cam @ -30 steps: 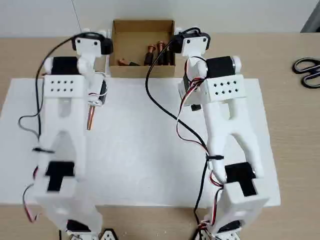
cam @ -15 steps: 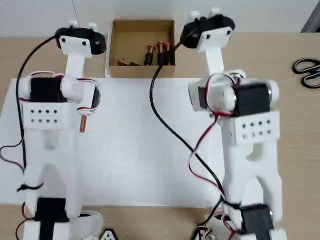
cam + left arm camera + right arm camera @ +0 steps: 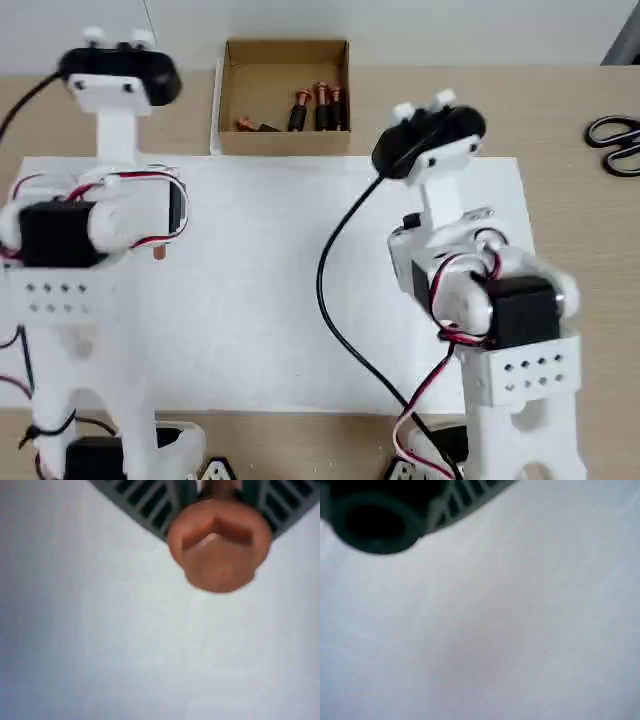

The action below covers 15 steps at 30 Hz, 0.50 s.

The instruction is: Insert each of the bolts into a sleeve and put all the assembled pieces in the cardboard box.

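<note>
A copper bolt (image 3: 218,550) shows head-on in the left wrist view, with my left gripper (image 3: 220,497) shut on its shaft. From above, the bolt's tip (image 3: 160,253) pokes out under the left arm over the white mat (image 3: 270,300). My right gripper (image 3: 427,505) is shut on a black sleeve (image 3: 372,525), whose open bore faces the camera. In the high view the sleeve (image 3: 412,221) is a dark spot beneath the right arm. The cardboard box (image 3: 232,95) at the back holds several assembled pieces (image 3: 320,108).
Black scissors (image 3: 615,145) lie on the wooden table at the far right. The white mat covers most of the table between the arms. A black cable (image 3: 335,290) hangs across the mat beside the right arm.
Both arms have drawn back from the box toward the table's front. The left one carries the bolt and the right one carries the sleeve.
</note>
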Each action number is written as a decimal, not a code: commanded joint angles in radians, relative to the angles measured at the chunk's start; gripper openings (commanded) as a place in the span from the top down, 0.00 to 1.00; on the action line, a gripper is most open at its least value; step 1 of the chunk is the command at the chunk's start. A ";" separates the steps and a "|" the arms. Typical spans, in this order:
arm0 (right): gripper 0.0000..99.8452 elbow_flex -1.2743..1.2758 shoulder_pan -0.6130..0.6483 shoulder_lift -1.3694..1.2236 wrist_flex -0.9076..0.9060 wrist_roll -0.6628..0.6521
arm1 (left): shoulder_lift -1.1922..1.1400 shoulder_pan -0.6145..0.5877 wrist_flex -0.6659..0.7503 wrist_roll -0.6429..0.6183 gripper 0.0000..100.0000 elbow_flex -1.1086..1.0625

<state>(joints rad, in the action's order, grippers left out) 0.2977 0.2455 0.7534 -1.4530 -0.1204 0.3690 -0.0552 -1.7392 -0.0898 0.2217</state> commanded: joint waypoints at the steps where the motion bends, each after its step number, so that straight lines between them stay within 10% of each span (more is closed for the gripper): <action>1: 0.98 0.178 0.008 0.099 0.176 -0.014 | 0.061 0.008 -0.012 -0.101 0.99 0.004; 15: 0.98 0.743 0.193 0.426 0.670 -0.006 | 0.178 0.008 -0.012 -0.129 0.99 0.002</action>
<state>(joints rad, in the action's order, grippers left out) 1.0111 0.3928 1.0971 -0.8362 -0.1204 0.5056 -0.0552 -1.7407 -0.2110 0.2217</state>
